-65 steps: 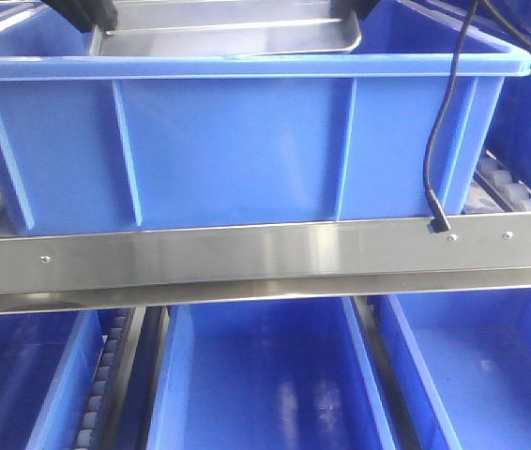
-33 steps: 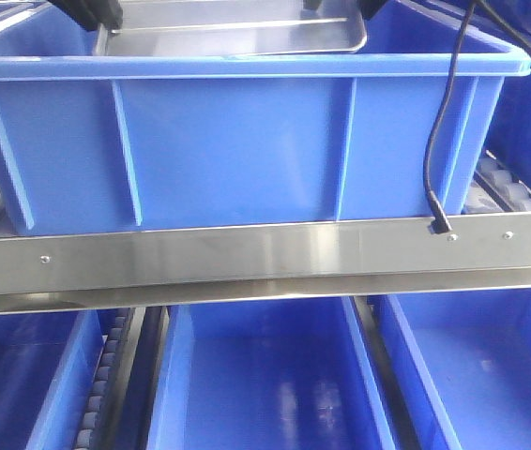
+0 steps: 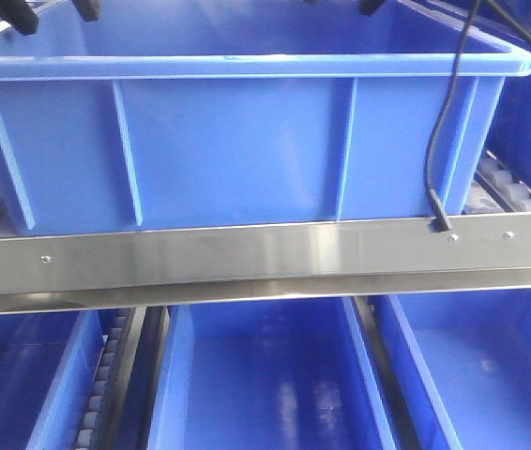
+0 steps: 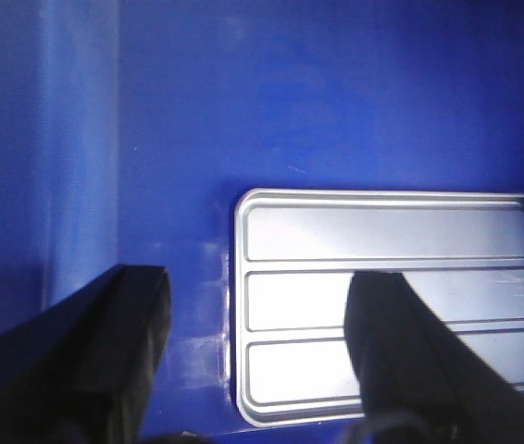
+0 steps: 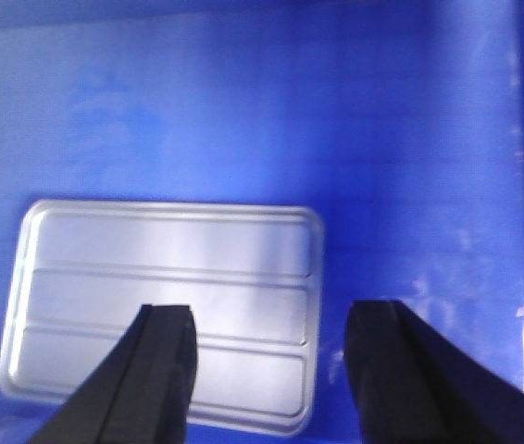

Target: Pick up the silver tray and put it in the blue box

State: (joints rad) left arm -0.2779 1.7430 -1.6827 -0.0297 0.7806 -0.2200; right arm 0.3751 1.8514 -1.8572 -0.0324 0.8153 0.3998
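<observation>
Both grippers spread wide and empty, left gripper [image 4: 257,347], right gripper [image 5: 271,370], silver tray [image 5: 165,314] flat below on blue box [image 3: 237,150] floor

A long brushed-steel rail [image 3: 265,255] with small screws runs crosswise, well below the fingers. A thin black cable [image 3: 441,141] hangs down onto its right part. Beneath sit three open blue plastic bins [image 3: 261,375], beside grey roller tracks [image 3: 97,394].

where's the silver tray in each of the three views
Front view: not in it, hidden behind the near wall of the deep blue plastic crate.
Left wrist view: the shallow ribbed silver metal tray lies lower right.
Right wrist view: the tray lies lower left.
Shared landmark: the blue crate.
</observation>
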